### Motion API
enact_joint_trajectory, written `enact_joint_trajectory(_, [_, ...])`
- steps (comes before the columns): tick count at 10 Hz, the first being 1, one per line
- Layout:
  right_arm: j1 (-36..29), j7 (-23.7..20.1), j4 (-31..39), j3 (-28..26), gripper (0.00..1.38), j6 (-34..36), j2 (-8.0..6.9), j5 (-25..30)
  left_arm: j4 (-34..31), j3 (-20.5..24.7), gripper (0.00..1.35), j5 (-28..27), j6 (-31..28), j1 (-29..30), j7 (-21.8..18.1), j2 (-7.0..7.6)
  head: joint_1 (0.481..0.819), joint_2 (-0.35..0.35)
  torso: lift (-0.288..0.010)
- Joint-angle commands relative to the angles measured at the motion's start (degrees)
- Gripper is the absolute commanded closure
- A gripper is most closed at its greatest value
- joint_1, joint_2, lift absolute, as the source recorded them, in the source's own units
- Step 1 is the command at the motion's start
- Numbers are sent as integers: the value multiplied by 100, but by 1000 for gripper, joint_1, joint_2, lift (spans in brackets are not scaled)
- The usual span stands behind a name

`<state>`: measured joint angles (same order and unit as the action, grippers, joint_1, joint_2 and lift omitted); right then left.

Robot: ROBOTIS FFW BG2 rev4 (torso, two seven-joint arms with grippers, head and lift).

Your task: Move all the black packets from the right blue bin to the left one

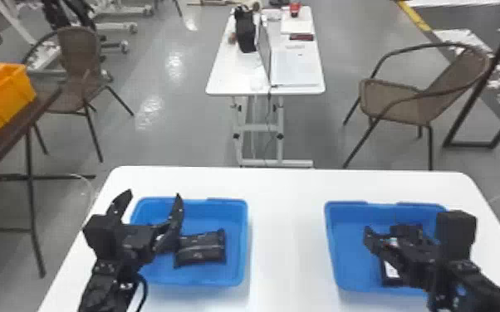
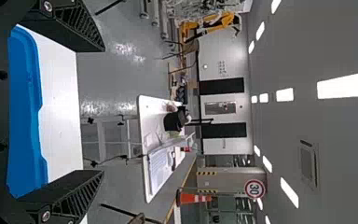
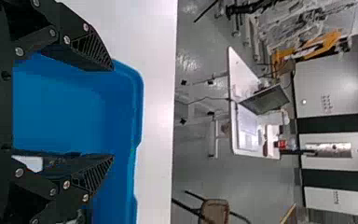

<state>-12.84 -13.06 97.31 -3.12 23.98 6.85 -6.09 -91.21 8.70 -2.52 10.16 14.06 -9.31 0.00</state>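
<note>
At least one black packet [image 1: 391,271] lies in the right bin [image 1: 340,265], toward its near wall, flat and dark with a white label partly covered by the right gripper [image 1: 386,234]. Across the table to the left of the right bin, another packet [image 1: 200,249] shows a glossy, creased skin with ridged ends. Both bins look like smooth blue plastic, with rounded corners and raised rims; the table [image 1: 286,232] under them is plain white, its corners rounded too. Between the right bin's left rim and the left bin [image 1: 243,244] runs a broad strip of tabletop, and a narrower band lies beyond the right bin's far rim, up to the table edge. The right gripper is above the right bin, its fingers spread with nothing held between them, one of them partly hiding the labelled packet. The left bin, holding the creased packet, has the left gripper [image 1: 149,209] above its left side, fingers wide apart and nothing gripped. Past the right bin's far side, on the floor, stands a woven brown chair [image 1: 398,101]; farther off and to the left of it is a white desk [image 1: 224,79] bearing an open laptop [image 1: 297,68].
</note>
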Motion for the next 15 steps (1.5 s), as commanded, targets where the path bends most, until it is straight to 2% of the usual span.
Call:
enact_joint_trajectory(1, [-201, 330, 165, -58, 407, 309, 0, 55, -46, -9, 98, 41, -50, 9, 0, -15, 695, 47, 0])
enact_joint_trajectory(4, [-245, 673, 112, -181, 407, 713, -9, 336, -213, -26, 98, 217, -542, 0, -150, -15, 695, -2, 0])
enact_joint_trajectory(6, [-140, 769, -134, -233, 407, 766, -9, 362, -231, 0, 98, 375, -1043, -131, -536, -15, 695, -32, 0])
enact_joint_trajectory(7, [-34, 822, -266, -233, 401, 810, -9, 362, -231, -26, 98, 392, -1148, -167, -598, -15, 695, -48, 0])
enact_joint_trajectory(10, [353, 892, -696, -225, 400, 942, -228, 819, -231, -17, 99, 436, -1227, -202, -668, -15, 695, -63, 0])
enact_joint_trajectory(13, [625, 919, -1057, -181, 400, 1153, -228, 951, -231, -17, 99, 454, -1271, -228, -703, -15, 695, -64, 0])
enact_joint_trajectory(15, [836, 892, -1391, -110, 401, 1214, -158, 890, -231, -9, 99, 463, -1280, -219, -703, -15, 695, -66, 0])
